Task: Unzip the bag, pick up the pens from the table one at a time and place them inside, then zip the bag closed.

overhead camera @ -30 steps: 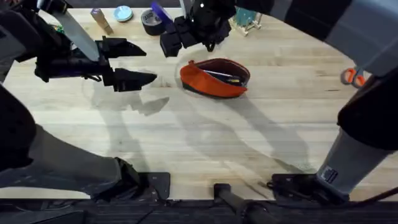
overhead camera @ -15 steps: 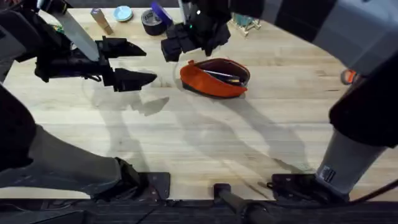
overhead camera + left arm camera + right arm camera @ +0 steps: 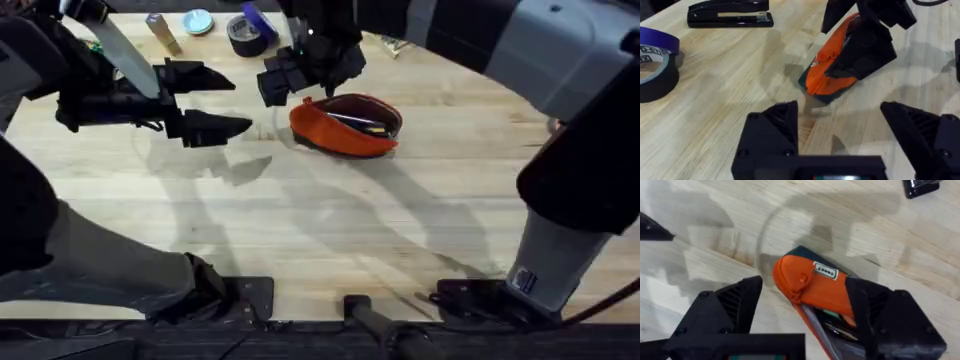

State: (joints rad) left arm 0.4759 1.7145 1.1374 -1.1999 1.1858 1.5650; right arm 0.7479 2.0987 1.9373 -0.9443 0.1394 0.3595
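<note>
The orange bag lies on the table behind centre, its zip open, with the pens lying inside it. My right gripper hangs over the bag's left end. In the right wrist view it is open, its fingers on either side of the bag's labelled end, and the pens show in the opening. My left gripper hovers open to the left of the bag, holding nothing. From the left wrist, the bag lies ahead with the right gripper above it.
A black stapler and a roll of black tape with a purple band lie beyond the bag. The tape, a round blue lid and a small tan object sit along the table's far edge.
The right arm has come down a little, bringing its gripper closer over the bag's left end. The left arm and the bag have stayed still.
</note>
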